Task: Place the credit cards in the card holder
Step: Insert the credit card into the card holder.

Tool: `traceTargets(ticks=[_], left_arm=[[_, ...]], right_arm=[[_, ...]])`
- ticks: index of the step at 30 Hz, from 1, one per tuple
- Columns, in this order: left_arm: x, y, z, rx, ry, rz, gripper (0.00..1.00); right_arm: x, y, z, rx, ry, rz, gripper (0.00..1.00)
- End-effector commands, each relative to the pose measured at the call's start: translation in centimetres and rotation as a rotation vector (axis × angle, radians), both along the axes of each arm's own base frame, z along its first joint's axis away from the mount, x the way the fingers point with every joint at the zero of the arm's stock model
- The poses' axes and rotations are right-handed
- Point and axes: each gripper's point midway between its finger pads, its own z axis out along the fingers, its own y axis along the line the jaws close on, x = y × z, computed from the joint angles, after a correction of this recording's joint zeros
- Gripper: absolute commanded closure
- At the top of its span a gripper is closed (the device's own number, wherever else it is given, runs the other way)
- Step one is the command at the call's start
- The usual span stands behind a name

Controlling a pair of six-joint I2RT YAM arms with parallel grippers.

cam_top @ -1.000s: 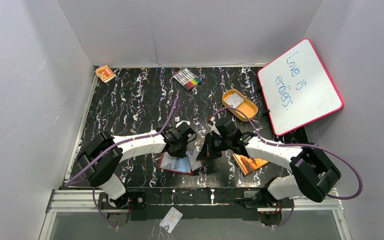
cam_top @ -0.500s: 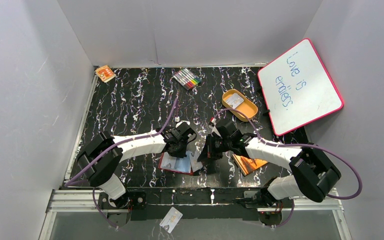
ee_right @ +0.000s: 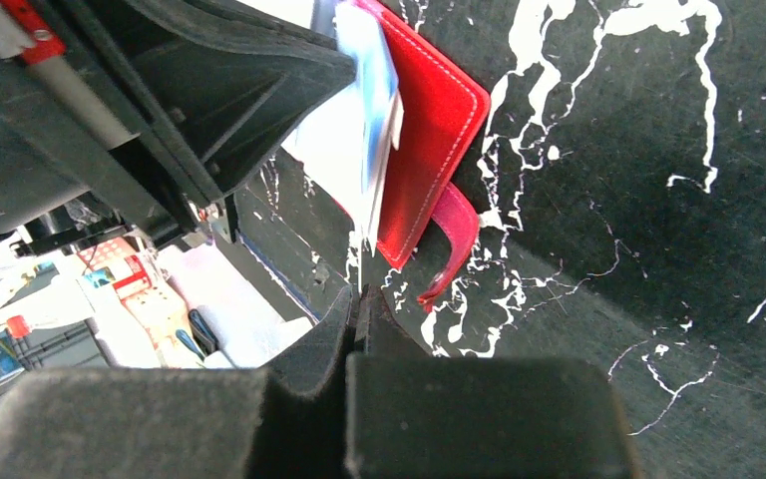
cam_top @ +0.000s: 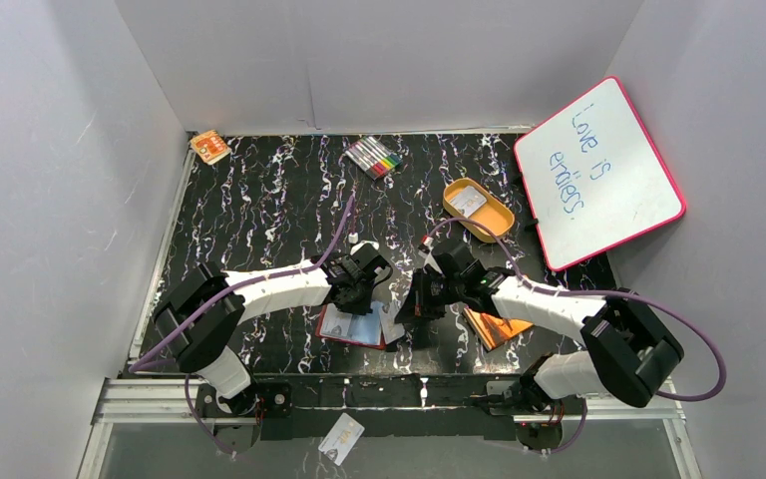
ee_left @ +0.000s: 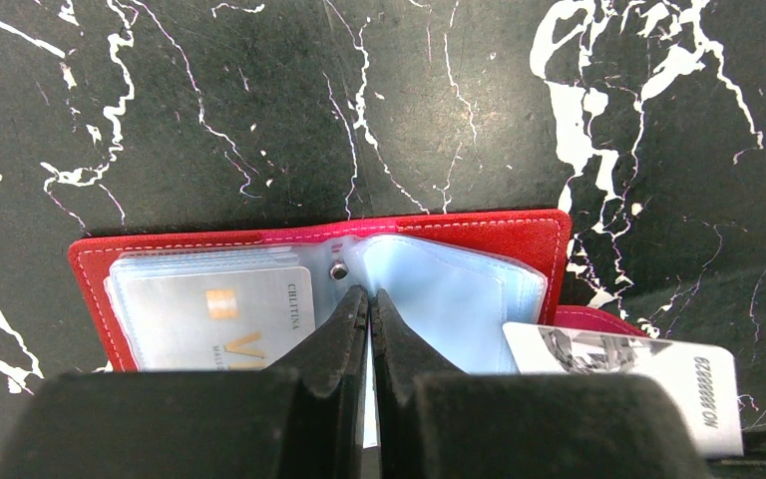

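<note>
The red card holder [ee_left: 479,235] lies open near the table's front, its clear sleeves fanned out. One credit card [ee_left: 214,324] sits in the left sleeves. My left gripper [ee_left: 369,294] is shut at the spine by the silver stud, with a thin pale sleeve edge showing between its fingers. A white credit card [ee_left: 618,369] with a picture and printed number lies at the holder's right edge. My right gripper [ee_right: 357,291] is shut on this card's near edge, beside the holder's snap tab [ee_right: 449,244]. From above, both grippers meet over the card holder [cam_top: 337,334].
An orange booklet [cam_top: 496,326] lies just right of the right gripper. An orange oval tray [cam_top: 481,212] holding a small card stands behind it. Markers [cam_top: 374,157], a small orange box [cam_top: 209,147] and a leaning whiteboard [cam_top: 598,170] are at the back. One card [cam_top: 341,439] lies below the table's front edge.
Almost nothing has changed. The right wrist has shifted a touch toward the card holder with its card, and both grippers stay shut.
</note>
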Motion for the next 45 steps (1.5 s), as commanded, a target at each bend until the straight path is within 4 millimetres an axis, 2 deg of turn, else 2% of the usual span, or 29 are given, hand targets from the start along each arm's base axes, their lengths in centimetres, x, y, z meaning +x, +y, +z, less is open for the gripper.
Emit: traceTargets(ticks=[1,15,25,35,45], left_arm=[[-2.3,3.4,-4.0,0.148,0.088,0.005,1.0],[-2.2,3.2,-3.9,0.14,0.086,0.005,1.0],[-2.1,2.9,-3.6,0.126,0.085,0.005,1.0],[-1.0,1.6,-1.1,0.086,0.044,0.004,1.0],[0.5,0.2,2.5,0.04,-0.015,-0.016,0.64]], right_arm=[[0.5,0.4,1.6,0.047,-0.061,-0.01,1.0],[0.0,0.4,0.8,0.042,-0.023,0.008,1.0],[0.2,1.4,0.8,0.08,-0.017,0.037,1.0],[-0.1,2.4,-0.5,0.1,0.039,0.076,1.0],[0.3,3.5,-0.8,0.134,0.052,0.099,1.0]])
